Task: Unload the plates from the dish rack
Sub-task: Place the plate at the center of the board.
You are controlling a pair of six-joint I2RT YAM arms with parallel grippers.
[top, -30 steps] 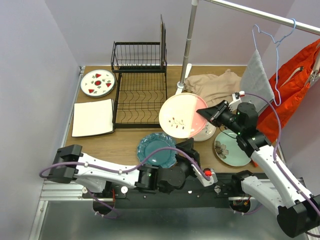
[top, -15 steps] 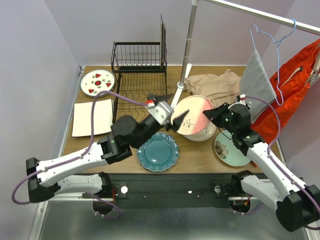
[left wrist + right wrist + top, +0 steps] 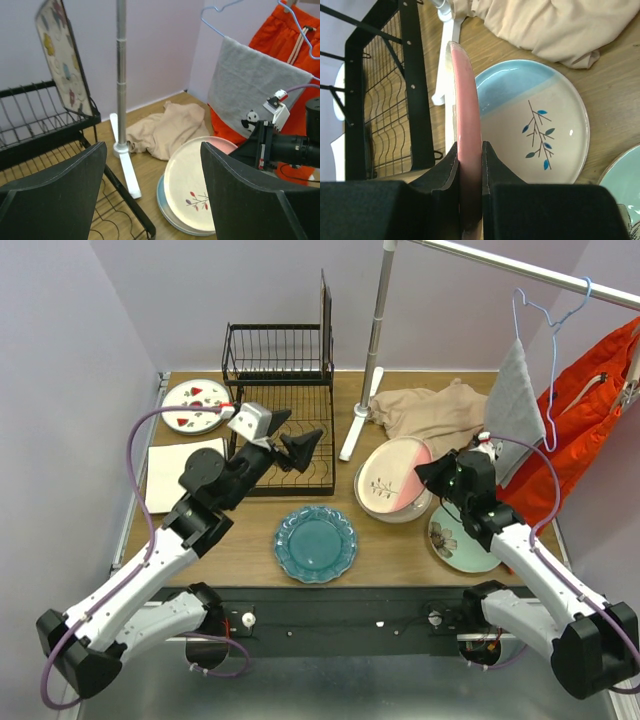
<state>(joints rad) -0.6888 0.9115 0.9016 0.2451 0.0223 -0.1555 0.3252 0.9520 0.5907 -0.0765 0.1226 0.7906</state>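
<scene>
My right gripper [image 3: 427, 473] [image 3: 468, 148] is shut on the rim of the cream-pink plate [image 3: 392, 477] [image 3: 467, 115] [image 3: 200, 182]. It holds the plate tilted over the cream-blue plate [image 3: 540, 125] [image 3: 161, 192], which lies flat on the table. My left gripper [image 3: 300, 426] [image 3: 152, 150] hangs open and empty over the lower tray of the black dish rack [image 3: 262, 452] [image 3: 47, 132]. A square floral plate [image 3: 326, 308] [image 3: 61, 55] stands upright in the rack's upper basket. On the table lie a teal plate [image 3: 315, 543], a pale green plate [image 3: 455, 540], a red-fruit plate [image 3: 195, 405] and a square white plate [image 3: 185, 475].
A metal rail stand [image 3: 374, 335] [image 3: 121, 75] has its white foot [image 3: 352, 440] beside the rack's right edge. Behind the plates lies a beige cloth [image 3: 430, 412]. A grey towel [image 3: 515, 390] and an orange garment [image 3: 590, 380] hang at the right.
My left arm swung from the front, past the cream-pink plate, back over the rack. My right gripper lowered the cream-pink plate down over the cream-blue plate.
</scene>
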